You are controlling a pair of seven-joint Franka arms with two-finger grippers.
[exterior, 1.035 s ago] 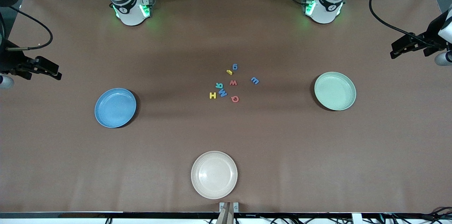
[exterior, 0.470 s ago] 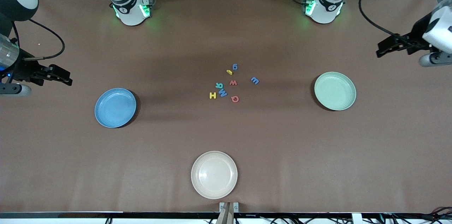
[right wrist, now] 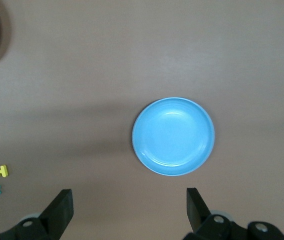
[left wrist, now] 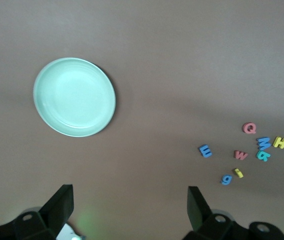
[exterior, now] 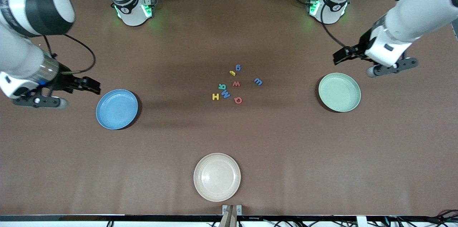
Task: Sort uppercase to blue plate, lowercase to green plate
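Hovering empty, fingers spread: left pincer [exterior: 340,56] near the green plate [exterior: 339,92], right pincer [exterior: 92,86] beside the blue plate [exterior: 117,109]; letters [exterior: 234,84] cluster between, white plate [exterior: 217,177] nearest.

Bare table [exterior: 272,134] between 3 plates; 8 letters [exterior: 234,84] crowded mid-table, H-M-R close together.

The tabletop [exterior: 286,141] looks matt brown, like paper. The blue plate [exterior: 117,109] and green plate [exterior: 339,92] look smooth, faintly glossy plastic.
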